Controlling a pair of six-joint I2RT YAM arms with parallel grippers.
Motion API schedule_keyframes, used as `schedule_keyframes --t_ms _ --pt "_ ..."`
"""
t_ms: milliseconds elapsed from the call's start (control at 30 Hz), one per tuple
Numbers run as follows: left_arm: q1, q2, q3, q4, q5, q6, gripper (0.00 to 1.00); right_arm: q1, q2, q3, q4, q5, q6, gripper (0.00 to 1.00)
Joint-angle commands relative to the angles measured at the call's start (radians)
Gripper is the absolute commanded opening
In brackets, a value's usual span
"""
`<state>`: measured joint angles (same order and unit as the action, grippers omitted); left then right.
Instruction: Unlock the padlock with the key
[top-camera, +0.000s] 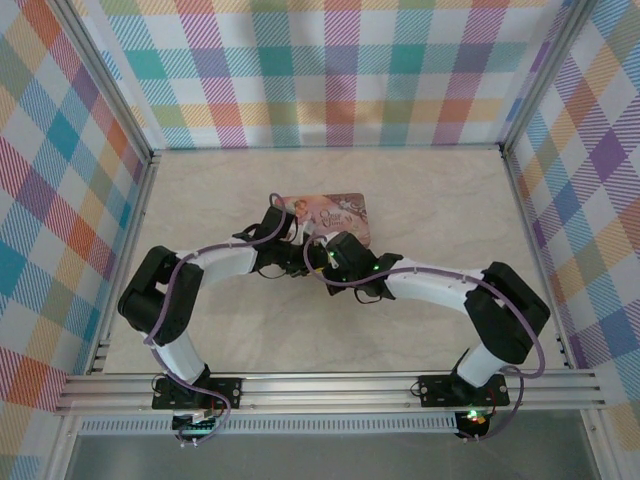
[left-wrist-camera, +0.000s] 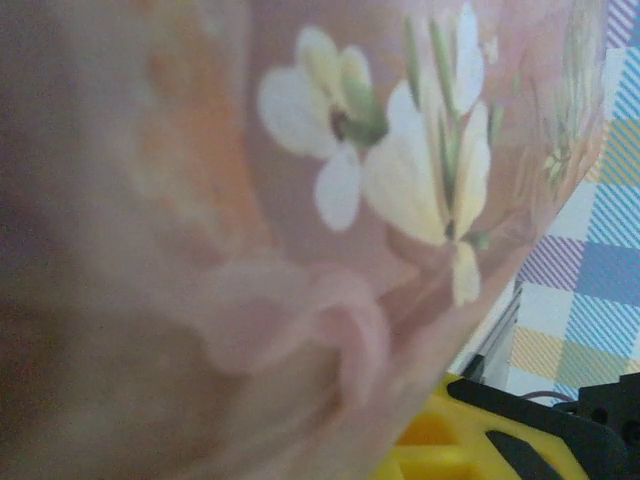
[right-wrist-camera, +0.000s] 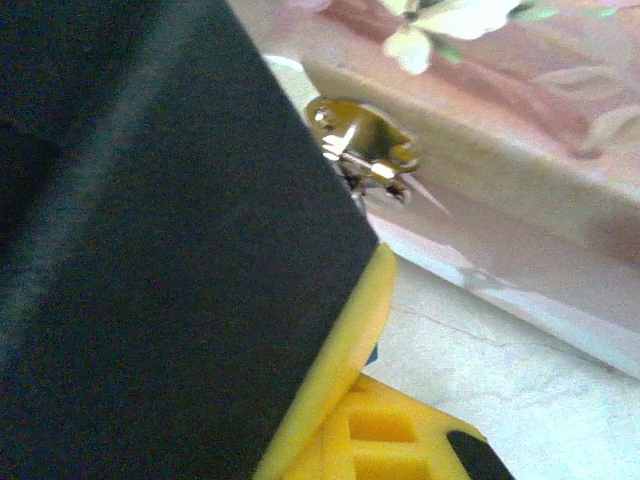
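Both arms meet at the near edge of the pink tin (top-camera: 335, 212), which lies flat in the middle of the table (top-camera: 200, 190). Its lid carries a picture and white script, too small for me to read.

My right end effector (top-camera: 322, 245) is fully closed at the tin's near side, and I see nothing pinched in it. Its dark pad (right-wrist-camera: 150, 250) sits just beside the brass padlock (right-wrist-camera: 360, 135) on the tin's front wall. A grey sliver under the padlock looks like the key (right-wrist-camera: 378, 178), though blur leaves me unsure.

My left end effector (top-camera: 283, 228) is at the tin's near edge. I cannot tell how wide it stands.
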<state>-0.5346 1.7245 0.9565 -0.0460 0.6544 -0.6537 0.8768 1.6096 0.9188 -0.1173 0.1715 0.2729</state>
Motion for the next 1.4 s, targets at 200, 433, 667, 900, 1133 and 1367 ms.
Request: schedule_keyframes --t_ms 200,433,667,900,1133,1367 --pt "-0.004 0.022 -0.060 0.046 -0.026 -0.007 0.32 0.001 0.078 -0.024 0.075 -0.061 0.052 0.00" --pt "0.002 -0.048 -0.094 -0.007 -0.077 0.017 0.37 0.001 0.101 -0.014 0.078 -0.083 0.036 0.00" --pt "0.014 -0.118 -0.120 -0.065 -0.139 0.034 0.37 -0.001 0.102 0.000 0.077 -0.118 0.024 0.00" --pt "0.030 -0.221 -0.140 -0.127 -0.214 0.055 0.38 -0.001 0.101 0.015 0.063 -0.103 0.010 0.00" --pt "0.087 -0.380 -0.180 -0.171 -0.342 0.053 0.47 -0.001 0.097 0.013 0.065 -0.099 0.006 0.00" --pt "0.154 -0.450 -0.162 -0.184 -0.463 0.058 0.68 -0.001 0.095 0.012 0.072 -0.102 0.013 0.03"
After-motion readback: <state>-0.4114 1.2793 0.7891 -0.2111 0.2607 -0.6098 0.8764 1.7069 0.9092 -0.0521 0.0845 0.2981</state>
